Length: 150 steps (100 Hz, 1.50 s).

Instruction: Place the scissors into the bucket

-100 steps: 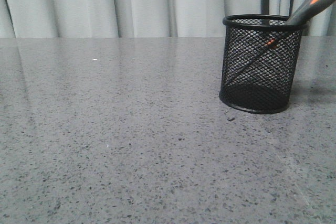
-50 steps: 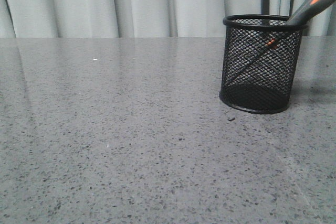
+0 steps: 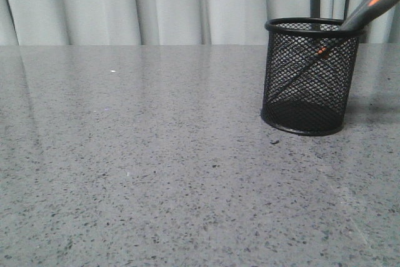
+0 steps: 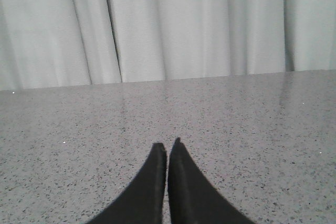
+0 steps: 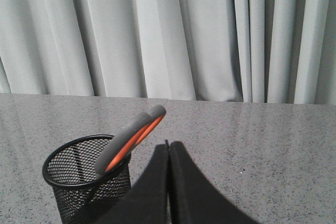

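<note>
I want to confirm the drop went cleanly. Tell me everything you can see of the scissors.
The scissors stand tilted in the black mesh bucket, blades down inside and visible through the mesh, leaning on its rim. Dark grey loop handles lined with orange stick out above the rim. No gripper touches them.

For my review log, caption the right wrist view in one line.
Scissors lean handles-up in the black mesh bucket; the right gripper is shut and empty beside it.

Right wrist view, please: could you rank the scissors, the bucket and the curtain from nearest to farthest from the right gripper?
From the right gripper:
1. Scissors, handles leaning out beside the fingers.
2. Bucket, just past them; too close to separate confidently.
3. Curtain, far behind the table.
</note>
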Each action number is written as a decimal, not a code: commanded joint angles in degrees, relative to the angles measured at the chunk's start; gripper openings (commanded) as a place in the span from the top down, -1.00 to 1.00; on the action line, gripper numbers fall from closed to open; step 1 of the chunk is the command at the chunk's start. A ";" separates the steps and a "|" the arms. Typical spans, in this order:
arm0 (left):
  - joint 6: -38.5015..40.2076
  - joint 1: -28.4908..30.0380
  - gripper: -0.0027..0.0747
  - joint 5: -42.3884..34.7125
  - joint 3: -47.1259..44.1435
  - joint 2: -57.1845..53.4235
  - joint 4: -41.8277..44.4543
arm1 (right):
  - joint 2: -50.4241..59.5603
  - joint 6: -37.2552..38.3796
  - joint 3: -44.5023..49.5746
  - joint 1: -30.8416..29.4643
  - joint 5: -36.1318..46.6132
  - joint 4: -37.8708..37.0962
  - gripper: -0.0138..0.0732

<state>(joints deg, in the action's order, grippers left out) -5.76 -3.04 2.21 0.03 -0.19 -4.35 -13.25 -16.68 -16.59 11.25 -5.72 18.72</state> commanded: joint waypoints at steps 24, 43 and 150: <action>0.66 0.04 0.98 -5.07 -0.92 -1.54 -0.02 | -0.40 -0.58 -1.48 0.02 4.68 -0.01 0.84; 0.66 0.04 0.98 -5.07 -0.92 -1.54 -0.02 | -0.40 -0.58 -1.48 0.02 4.68 -0.01 0.84; 0.66 0.04 0.98 -5.07 -0.92 -1.54 -0.02 | 14.95 13.23 18.72 -9.59 3.64 -18.23 0.84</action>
<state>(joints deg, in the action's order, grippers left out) -5.76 -3.04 2.12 0.03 -0.19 -4.21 -0.71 -3.82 0.66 2.25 -4.48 1.19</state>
